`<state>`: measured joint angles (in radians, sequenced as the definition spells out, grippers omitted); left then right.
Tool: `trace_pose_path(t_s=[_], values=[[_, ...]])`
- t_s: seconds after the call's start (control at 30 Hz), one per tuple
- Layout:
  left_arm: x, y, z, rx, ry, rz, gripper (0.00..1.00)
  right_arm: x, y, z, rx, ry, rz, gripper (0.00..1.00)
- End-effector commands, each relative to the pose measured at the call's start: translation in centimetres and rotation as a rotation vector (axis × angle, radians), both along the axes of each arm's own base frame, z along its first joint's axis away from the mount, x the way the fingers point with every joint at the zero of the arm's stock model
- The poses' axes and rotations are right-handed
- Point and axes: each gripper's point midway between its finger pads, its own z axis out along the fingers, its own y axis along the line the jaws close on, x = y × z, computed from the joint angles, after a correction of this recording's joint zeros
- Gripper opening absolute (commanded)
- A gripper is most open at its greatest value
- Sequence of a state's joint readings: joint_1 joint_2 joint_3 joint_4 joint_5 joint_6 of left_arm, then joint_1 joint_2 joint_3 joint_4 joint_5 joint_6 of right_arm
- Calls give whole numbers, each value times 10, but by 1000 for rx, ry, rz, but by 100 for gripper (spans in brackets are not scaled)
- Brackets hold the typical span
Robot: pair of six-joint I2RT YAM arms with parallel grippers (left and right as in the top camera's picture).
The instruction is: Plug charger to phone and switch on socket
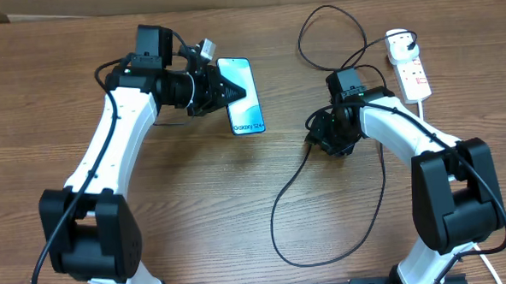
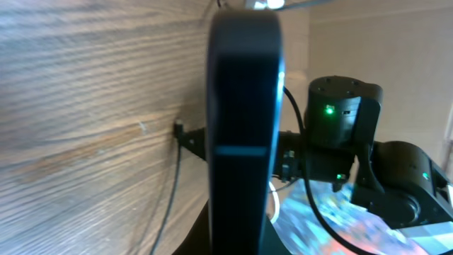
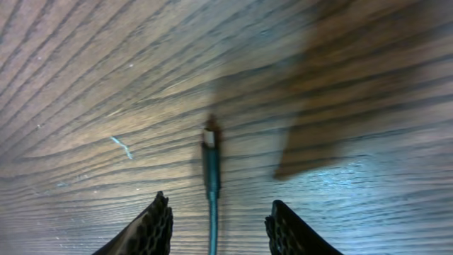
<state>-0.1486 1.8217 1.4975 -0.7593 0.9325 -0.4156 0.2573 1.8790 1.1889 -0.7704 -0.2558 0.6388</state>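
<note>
Overhead: left gripper (image 1: 236, 93) lying sideways, jaws pinched together, tips sitting over left edge of phone (image 1: 250, 108), gripping it. Phone held screen-up above table; socket (image 1: 413, 73) sitting far right. Only right wrist view showing: right gripper (image 3: 219, 216) straddling charger (image 3: 210, 159) tip on table (image 3: 85, 85), fingers (image 3: 152, 227) standing apart, not touching it.

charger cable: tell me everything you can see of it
The charger is a thin black cable, limp, in loose loops on the wooden table. One end goes to a white plug seated in the socket. The other end, a small dark connector tip with a pale band, lies flat between the parted fingers of the right gripper, untouched. It is not in the phone.
</note>
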Motion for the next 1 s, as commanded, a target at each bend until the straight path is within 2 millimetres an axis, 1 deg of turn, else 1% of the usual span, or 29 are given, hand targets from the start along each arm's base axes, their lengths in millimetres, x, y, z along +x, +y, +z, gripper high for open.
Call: trace_pose_path(t_s=[0.0,0.1,0.17,0.3,0.5,0.67,0.73,0.97], values=[[-5,-12,4,-113,27,-71,4,-5,10,-2,8,-3,22,41],[-4,-12,-2,-111,40,-70,4,-6,14,-6,14,-10,19,40],[-4,-12,-2,-111,40,-70,4,-6,14,-11,13,-24,21,36],[-4,-12,-2,-110,40,-70,4,-5,2,-20,-51,-31,-38,34],[-4,-12,-2,-110,40,-70,4,0,1,-20,-57,-54,-39,32],[-4,-12,-2,-110,40,-70,4,1,0,-20,-60,-61,-34,21],[-4,-12,-2,-110,42,-70,4,2,0,-20,-64,-66,-24,19],[-4,-12,-2,-109,43,-70,4,0,2,-19,-51,-59,-13,18]])
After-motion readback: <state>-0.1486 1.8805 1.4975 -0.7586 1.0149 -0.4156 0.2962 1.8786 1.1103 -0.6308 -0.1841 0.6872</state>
